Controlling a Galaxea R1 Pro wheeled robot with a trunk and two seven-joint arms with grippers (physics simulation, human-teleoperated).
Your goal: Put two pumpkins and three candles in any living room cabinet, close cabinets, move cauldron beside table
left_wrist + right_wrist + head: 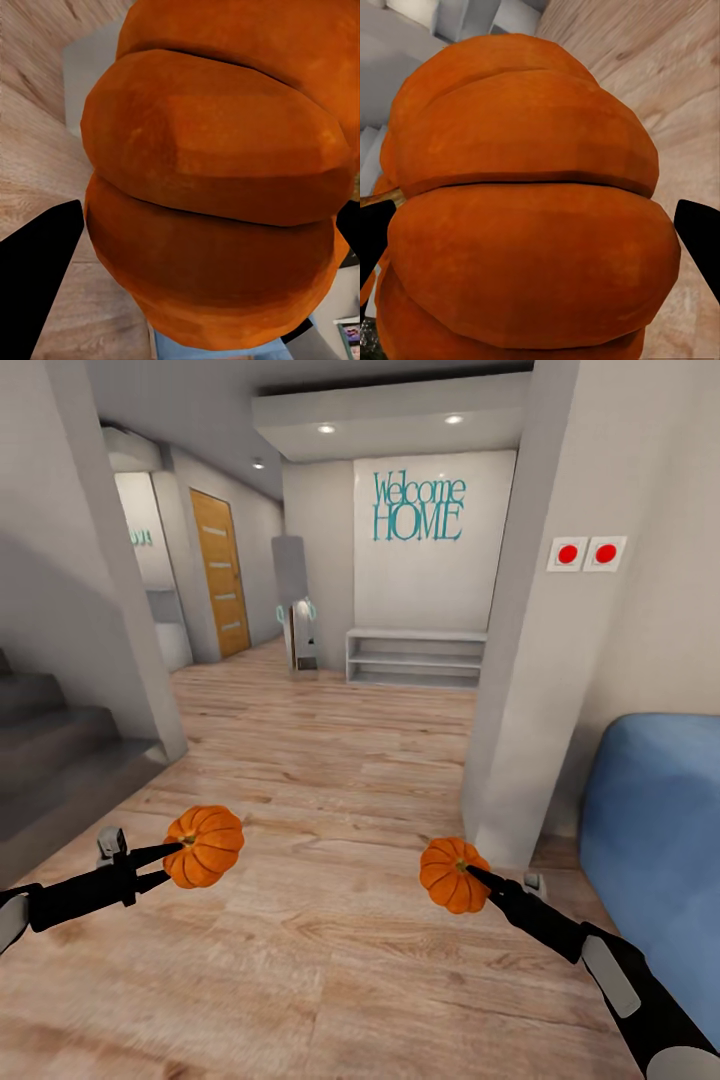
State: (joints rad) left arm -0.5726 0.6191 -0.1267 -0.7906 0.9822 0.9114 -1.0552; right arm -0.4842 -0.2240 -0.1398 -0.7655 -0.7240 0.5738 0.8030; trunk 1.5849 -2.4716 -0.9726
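Head view: we carry one pumpkin clamped in the left gripper and the other pumpkin in the right gripper, both above the wood floor. Neither arm nearer; we judge turning comes next.

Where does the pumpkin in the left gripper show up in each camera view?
Head view: the left pumpkin sits low on the left, held in the left gripper above the wood floor.
Left wrist view: the same pumpkin takes up most of the picture, close up.
Right wrist view: the other pumpkin is there instead.
Shared landmark: the wood floor.
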